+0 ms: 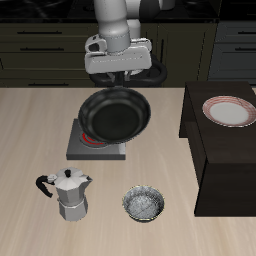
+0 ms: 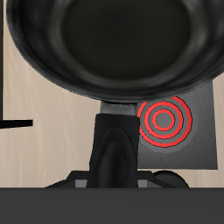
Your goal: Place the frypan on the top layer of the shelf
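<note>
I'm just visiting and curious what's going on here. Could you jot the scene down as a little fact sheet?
Held item: frypan, lifted and tilted above the burner plate, gripped by its handle
Gripper: jaws shut on the handle
Shelf: dark unit beside the burner
On shelf top: pink-rimmed plate
Nearer the table's front edge: moka pot, small silvery bowl
Progress: pan not yet on the shelf

Simulated kitchen, dark cabinet drawers [image 1: 40, 45] behind wooden table [image 1: 30, 130], burner plate [image 1: 85, 143], moka pot [image 1: 70, 193], plate [image 1: 230, 111]
</note>
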Motion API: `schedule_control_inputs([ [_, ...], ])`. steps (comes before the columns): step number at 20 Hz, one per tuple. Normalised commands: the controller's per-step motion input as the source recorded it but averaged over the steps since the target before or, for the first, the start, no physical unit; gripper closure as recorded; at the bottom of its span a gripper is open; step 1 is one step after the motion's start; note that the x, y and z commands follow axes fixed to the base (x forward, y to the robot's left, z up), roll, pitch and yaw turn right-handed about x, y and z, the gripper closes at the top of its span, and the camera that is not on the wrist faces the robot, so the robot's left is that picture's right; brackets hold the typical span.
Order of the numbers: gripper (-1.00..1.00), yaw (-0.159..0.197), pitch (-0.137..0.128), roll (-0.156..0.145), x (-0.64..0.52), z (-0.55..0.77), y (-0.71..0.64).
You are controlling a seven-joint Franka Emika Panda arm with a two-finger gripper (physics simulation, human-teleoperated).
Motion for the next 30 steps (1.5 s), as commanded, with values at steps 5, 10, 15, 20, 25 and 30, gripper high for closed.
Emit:
schedule_control_inputs([
  [5, 1.0, 0.209, 0.021, 0.048, 0.01, 0.07, 0.04],
  [10, 1.0, 0.156, 0.018, 0.019, 0.01, 0.0, -0.01],
  [15, 1.0, 0.133, 0.012, 0.027, -0.01, 0.02, 0.04],
  [20, 1.0, 0.142, -0.012, 0.013, 0.03, 0.01, 0.0],
  [25, 1.0, 0.11, -0.031, 0.006, 0.03, 0.05, -0.05],
  [30, 1.0, 0.122, -0.019, 0.039, 0.01, 0.01, -0.05],
])
